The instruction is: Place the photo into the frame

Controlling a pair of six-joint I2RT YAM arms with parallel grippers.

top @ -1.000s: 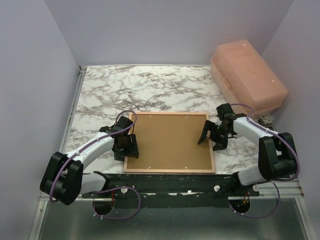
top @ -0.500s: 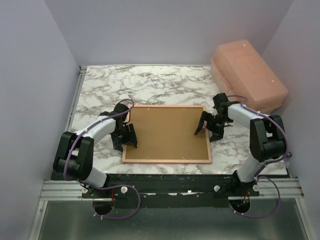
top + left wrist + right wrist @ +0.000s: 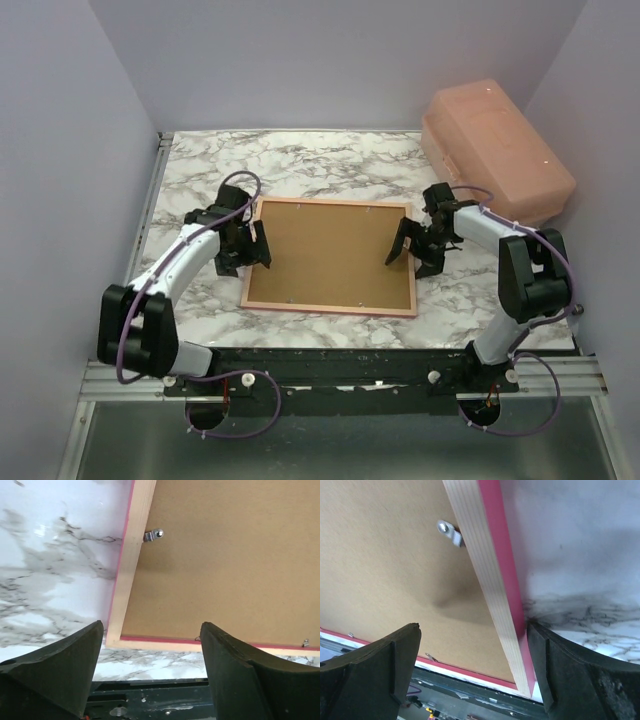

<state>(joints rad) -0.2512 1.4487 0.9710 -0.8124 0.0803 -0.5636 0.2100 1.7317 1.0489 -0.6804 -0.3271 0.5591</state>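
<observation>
Two grippers at one frame [image 3: 487, 580], which lies face down at the centre of the top view on the marble table [image 3: 300, 170]. Pale wooden back of the border turned upward, bright pink showing along its outer rim. Filled edge to edge by the brown backing board [image 3: 330, 255], flat inside the border.

Left gripper [image 3: 150, 627] at the frame's left side in the top view, released. In the left wrist view, dark fingers wide apart at the bottom, with the frame's lower left corner between them and close to the left-hand one.

Right gripper [image 3: 474, 627] at the frame's right side, likewise released. In the right wrist view, fingers spread toward the two bottom corners, straddling the pale border. Cannot tell whether the right-hand finger touches the pink rim beside it.

Small metal turn clip [image 3: 154, 534] near the top centre of the left wrist view, fixed to the board and reaching to the border. A second clip [image 3: 449, 531] in the upper left of the right wrist view.

Upper right of the top view: a pale pink lidded box [image 3: 497, 150], well apart from the frame.

Lettering on frame, board or box: cannot make any out.
</observation>
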